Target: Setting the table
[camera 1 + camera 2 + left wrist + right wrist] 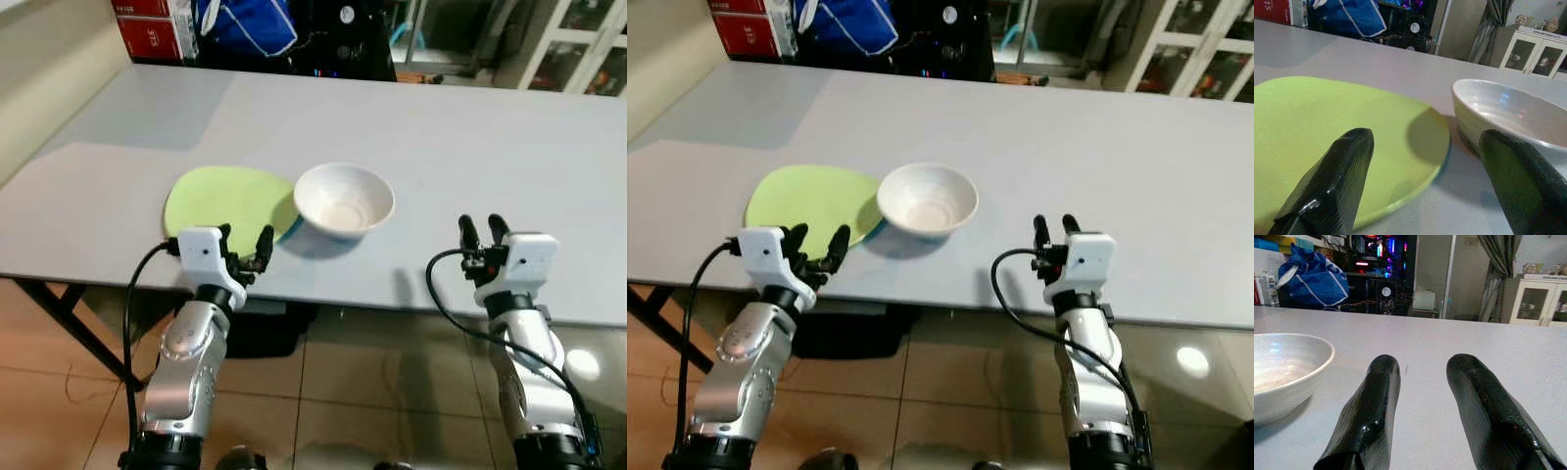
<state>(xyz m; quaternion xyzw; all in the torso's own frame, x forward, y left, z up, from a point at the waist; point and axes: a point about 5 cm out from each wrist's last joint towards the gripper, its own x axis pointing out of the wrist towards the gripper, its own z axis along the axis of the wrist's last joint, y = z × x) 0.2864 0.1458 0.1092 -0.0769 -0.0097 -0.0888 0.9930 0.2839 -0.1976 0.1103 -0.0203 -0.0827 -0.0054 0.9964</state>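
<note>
From the left eye view I record a white bowl (344,200) standing upright on the grey worktop (470,147) at frame centre, its left edge overlapping the rim of a flat green plate (227,202) to its left. I judge the bowl ceramic: rigid, moderately heavy, glazed and therefore slippery, and liable to chip; the rim is the only sensible hold, one finger inside and one outside. The plate looks thin and lies flush, so I expect it must be taken by its near edge at the worktop's front. The left gripper (245,248) sits at the plate's near edge, jaws wide apart and empty. The right gripper (483,233) stands at lower right, well apart from the bowl, jaws narrowly parted and empty. In the left wrist view, one finger (1334,176) lies over the plate (1327,132) and the other (1520,181) lies just before the bowl (1508,115) wall; whether either touches I cannot tell. In the right wrist view, the fingers (1369,416) point over bare worktop, the bowl (1283,364) off at the frame's left.
</note>
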